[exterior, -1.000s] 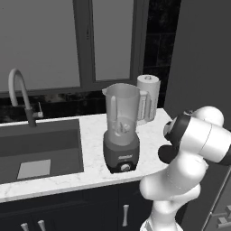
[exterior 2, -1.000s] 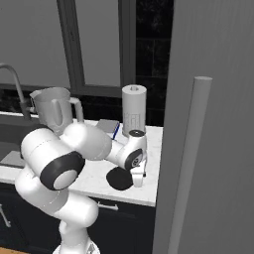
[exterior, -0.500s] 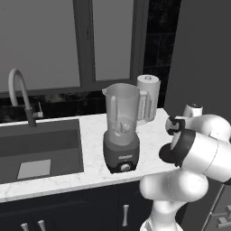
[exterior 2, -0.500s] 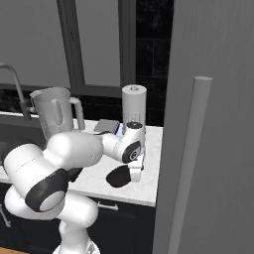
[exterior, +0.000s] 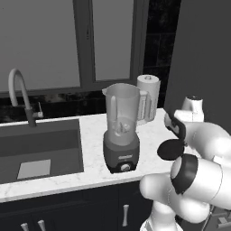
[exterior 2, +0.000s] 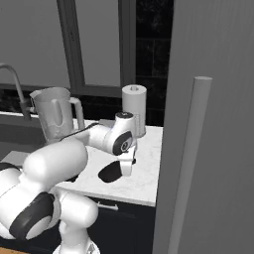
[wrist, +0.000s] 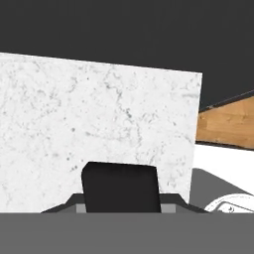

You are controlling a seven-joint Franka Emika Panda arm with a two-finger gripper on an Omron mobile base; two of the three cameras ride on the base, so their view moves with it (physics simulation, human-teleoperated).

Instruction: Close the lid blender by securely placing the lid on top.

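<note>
The blender (exterior: 121,131) stands on the white marble counter (exterior: 92,135), its clear jar open at the top above a dark base with a front knob. From the right base view its jar (exterior 2: 53,115) shows behind the arm. The flat black lid (exterior: 169,150) hangs low over the counter's right end, to the right of the blender and well below the jar's mouth. My gripper (exterior: 177,136) is shut on the lid's edge. The right base view has the lid (exterior 2: 109,172) beside the gripper (exterior 2: 126,167). Seen from the hand, the lid's black edge (wrist: 121,186) sits between the fingertips.
A white paper-towel roll (exterior: 148,97) stands behind the blender's right side. The sink (exterior: 31,153) and its faucet (exterior: 20,92) lie to the left. A tall dark panel (exterior 2: 208,124) rises just right of the counter's end (wrist: 191,129), with wood floor (wrist: 225,124) beyond it.
The arm's large joints have swung lower and toward the front. The gripper with the lid has shifted slightly up and toward the blender.
</note>
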